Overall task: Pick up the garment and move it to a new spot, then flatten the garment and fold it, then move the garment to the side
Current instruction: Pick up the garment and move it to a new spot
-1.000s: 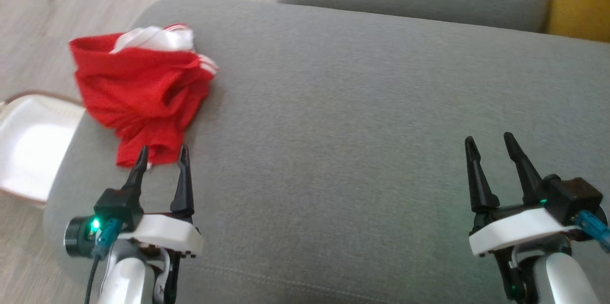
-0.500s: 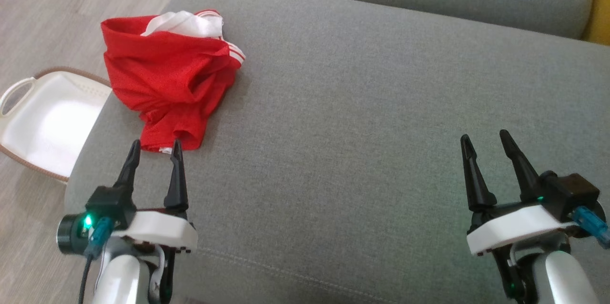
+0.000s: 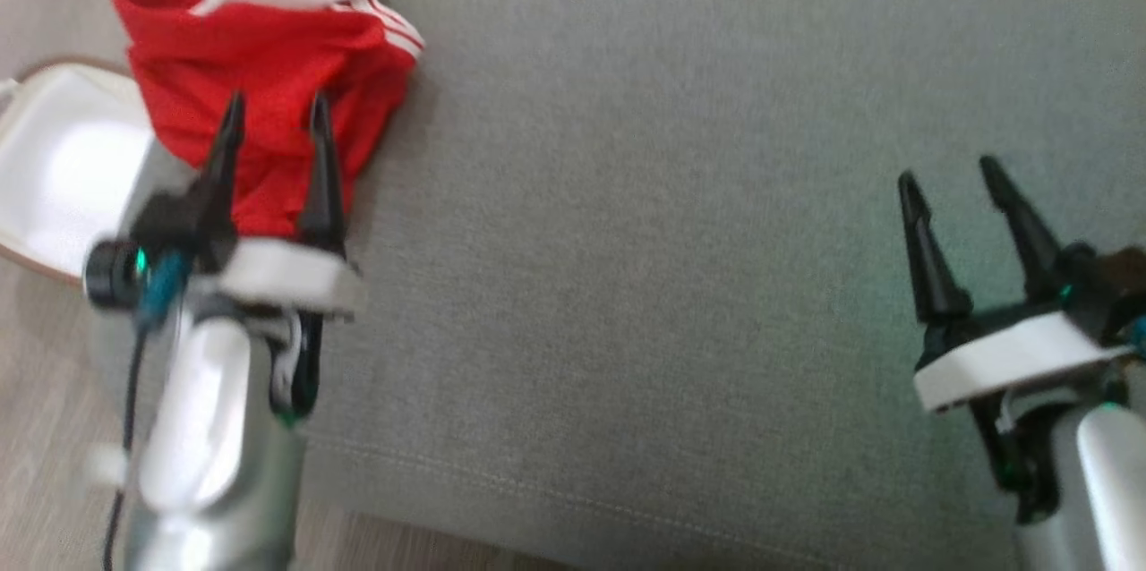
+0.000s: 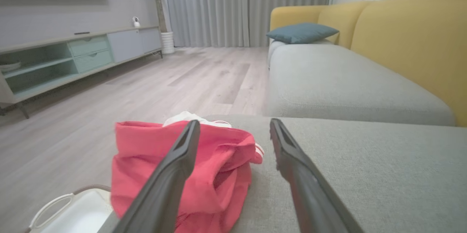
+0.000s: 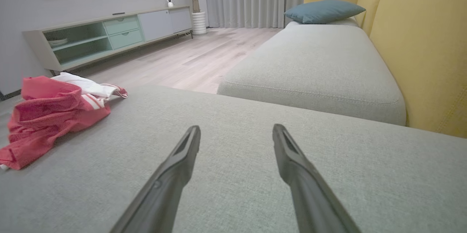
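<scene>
A white basket (image 3: 63, 159) with a brown rim is sitting on the floor, just beside the grey seat cushion (image 3: 671, 240). The red garment (image 3: 269, 61) with white stripes is lying crumpled at that cushion's left edge, next to the basket. My left claw (image 3: 276, 106) is hanging spread wide over it, gripping nothing. My right claw (image 3: 947, 174) is gaping too, well apart. A blue pillow (image 5: 323, 10) is resting on the further seat.

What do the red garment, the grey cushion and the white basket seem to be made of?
Red garment: thin sports knit, possibly polyester; matte, with soft limp folds. Grey cushion: woven upholstery fabric, matte, with a stitched seam. White basket: likely smooth plastic; slight sheen, moulded handle.
</scene>
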Available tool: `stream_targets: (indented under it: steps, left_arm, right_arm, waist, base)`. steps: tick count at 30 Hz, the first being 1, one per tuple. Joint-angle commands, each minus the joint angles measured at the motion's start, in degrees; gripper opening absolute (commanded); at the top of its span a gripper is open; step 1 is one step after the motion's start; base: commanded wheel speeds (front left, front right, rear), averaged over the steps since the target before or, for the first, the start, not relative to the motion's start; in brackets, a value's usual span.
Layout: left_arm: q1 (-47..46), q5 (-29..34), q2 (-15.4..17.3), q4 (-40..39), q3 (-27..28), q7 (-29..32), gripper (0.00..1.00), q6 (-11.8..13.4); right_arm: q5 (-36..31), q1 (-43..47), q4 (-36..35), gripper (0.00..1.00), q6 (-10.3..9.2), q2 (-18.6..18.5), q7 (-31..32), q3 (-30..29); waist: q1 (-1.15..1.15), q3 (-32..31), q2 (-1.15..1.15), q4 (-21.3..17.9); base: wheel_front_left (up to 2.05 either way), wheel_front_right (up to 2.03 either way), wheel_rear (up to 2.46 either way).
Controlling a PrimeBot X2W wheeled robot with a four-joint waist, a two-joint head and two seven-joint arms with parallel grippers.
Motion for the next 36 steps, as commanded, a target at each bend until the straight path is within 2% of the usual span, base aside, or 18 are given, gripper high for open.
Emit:
stream_targets:
  steps: [1,7,12,17,18,19,20,24,27,36]
  left_arm:
    - [-4.3,-0.2,1.2,0.9,2.4,-0.3,1.0,-0.5]
    - [-16.9,-0.8,4.1,18.6,3.5,0.3,1.0,-1.5]
    - [-24.4,-1.1,5.8,32.1,4.3,2.6,1.0,-0.4]
    - [-29.4,-1.8,7.1,41.0,5.2,4.3,1.0,1.1]
    - [-30.1,-2.1,7.3,42.2,5.4,4.1,0.78,1.5]
    - [-30.7,-2.1,7.6,43.1,5.5,3.7,0.13,1.8]
    - [-31.3,-2.2,7.8,43.8,5.6,3.2,0.0,2.0]
    - [-32.1,-2.3,8.9,44.1,5.7,0.6,0.0,2.7]
    - [-31.2,-2.7,9.4,40.9,6.3,-0.2,0.0,3.1]
    - [-20.5,-2.0,9.3,15.5,7.4,-0.3,0.0,3.4]
  right_arm:
    - [-0.4,-2.3,-2.8,1.0,0.23,-1.4,0.5,0.9]
    - [-0.1,-4.6,-5.0,1.0,0.23,-3.5,2.4,0.9]
    - [0.3,-5.3,-5.6,1.0,0.23,-4.2,3.0,0.8]
    - [0.7,-5.9,-5.6,1.0,0.23,-4.0,3.0,0.7]
    - [0.7,-5.9,-5.5,1.0,0.23,-4.0,3.0,0.7]
    - [0.7,-6.0,-5.5,1.0,0.23,-3.9,2.9,0.6]
    - [0.7,-6.0,-5.4,1.0,0.23,-3.8,2.9,0.5]
    - [0.8,-5.8,-5.1,1.0,0.23,-3.3,2.4,-0.1]
    - [0.8,-5.3,-4.7,1.0,0.23,-2.7,1.8,-0.6]
    - [1.1,-2.8,-3.7,1.0,0.23,0.4,0.2,-1.8]
  waist:
    - [0.0,4.7,0.0,-1.3]
    - [0.0,10.7,0.0,-2.6]
    - [0.0,12.8,0.0,-3.6]
    - [0.0,13.6,0.0,-4.1]
    - [0.0,13.7,0.0,-4.2]
    - [0.0,13.6,0.0,-4.2]
    - [0.0,13.6,0.0,-4.2]
    - [0.0,12.4,0.0,-4.1]
    - [0.0,10.4,0.0,-3.9]
    - [0.0,3.0,0.0,-3.9]
  base:
    - [0.0,0.0,0.0]
    - [0.0,0.0,0.0]
    - [0.0,0.0,0.0]
    - [0.0,0.0,0.0]
    - [0.0,0.0,0.0]
    - [0.0,0.0,0.0]
    - [0.0,0.0,0.0]
    - [0.0,0.0,0.0]
    - [0.0,0.0,0.0]
    - [0.0,0.0,0.0]
